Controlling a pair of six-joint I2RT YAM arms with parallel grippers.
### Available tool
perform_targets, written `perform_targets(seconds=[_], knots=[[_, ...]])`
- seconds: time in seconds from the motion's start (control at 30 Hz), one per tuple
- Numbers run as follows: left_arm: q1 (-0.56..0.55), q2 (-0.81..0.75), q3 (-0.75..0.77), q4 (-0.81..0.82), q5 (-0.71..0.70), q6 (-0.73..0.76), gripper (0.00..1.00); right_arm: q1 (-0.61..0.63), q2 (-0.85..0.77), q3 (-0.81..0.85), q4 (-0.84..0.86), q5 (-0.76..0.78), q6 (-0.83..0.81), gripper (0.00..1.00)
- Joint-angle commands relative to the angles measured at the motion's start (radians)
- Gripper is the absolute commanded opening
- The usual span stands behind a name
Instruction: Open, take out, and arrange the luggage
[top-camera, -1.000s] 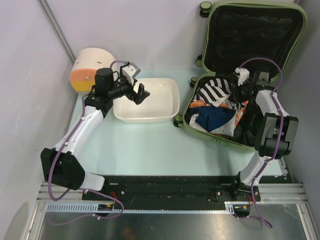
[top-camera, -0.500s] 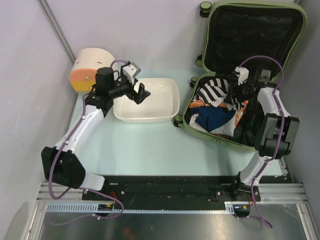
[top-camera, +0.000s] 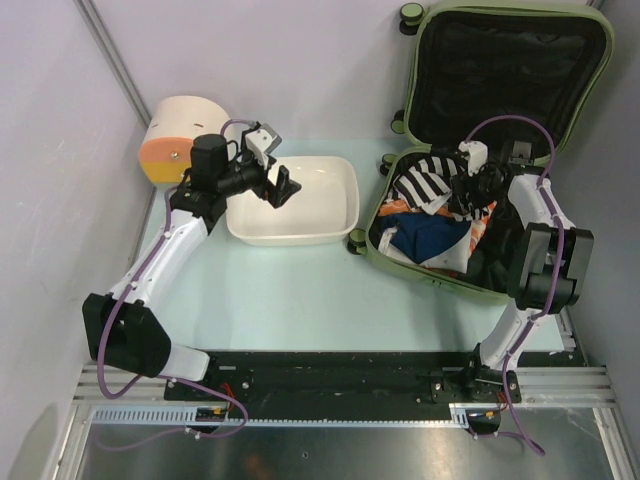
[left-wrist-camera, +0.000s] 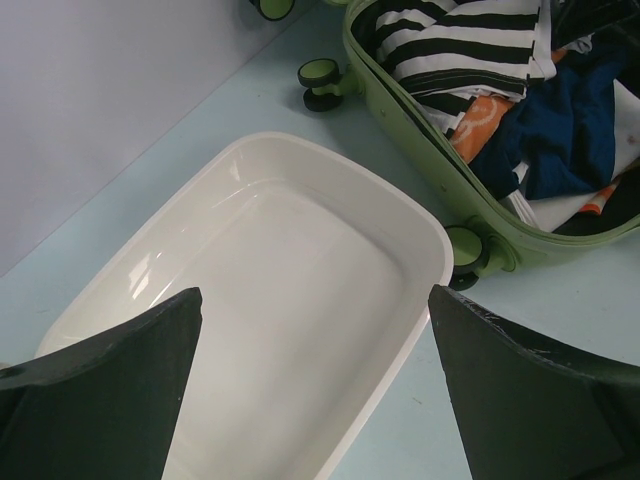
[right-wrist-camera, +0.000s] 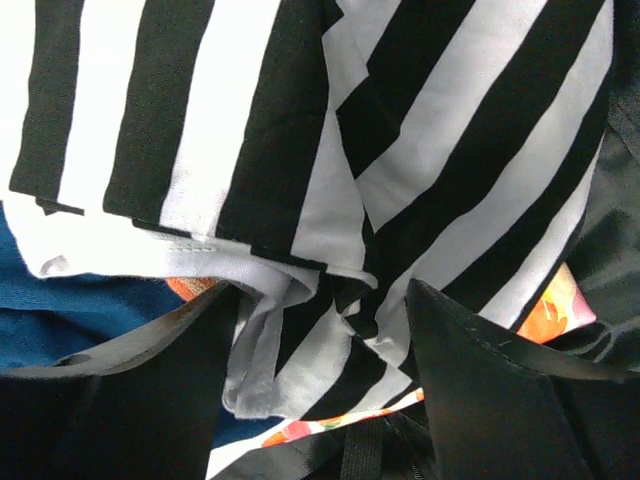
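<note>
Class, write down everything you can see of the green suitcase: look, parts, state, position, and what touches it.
The luggage is an olive-green hard-shell suitcase with rounded corners and small wheels. It lies open at the table's right, black-lined lid swung back behind it. The lower half holds jumbled clothes: striped, blue, orange. The right arm reaches in, jaws open over the striped garment.

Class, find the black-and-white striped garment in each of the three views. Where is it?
Top external: striped garment right of centre, inside the luggage.
Left wrist: striped garment along the top edge, right of middle.
Right wrist: striped garment fills most of the frame.
Shared landmark: the blue cloth beside it.
</note>
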Motion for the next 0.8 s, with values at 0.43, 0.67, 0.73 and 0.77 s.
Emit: perform_targets(seconds=[0.43,0.67,0.73,0.77], knots=[[-0.008,0.028,0.077,0.016,0.045,0.02,0.99,-0.034,-0.016,0.036,0.17,0.063,0.128,0.05],[-0.017,0.053,0.105,0.015,0.042,0.011,0.98,-0.054,-0.062,0.03,0.28,-0.009,0.301,0.0],[-0.021,0.066,0.116,0.015,0.039,0.013,0.97,-0.059,-0.071,0.03,0.31,-0.049,0.349,0.0],[-0.031,0.072,0.122,0.015,0.037,0.011,0.97,-0.063,-0.077,0.027,0.319,-0.065,0.366,0.0]])
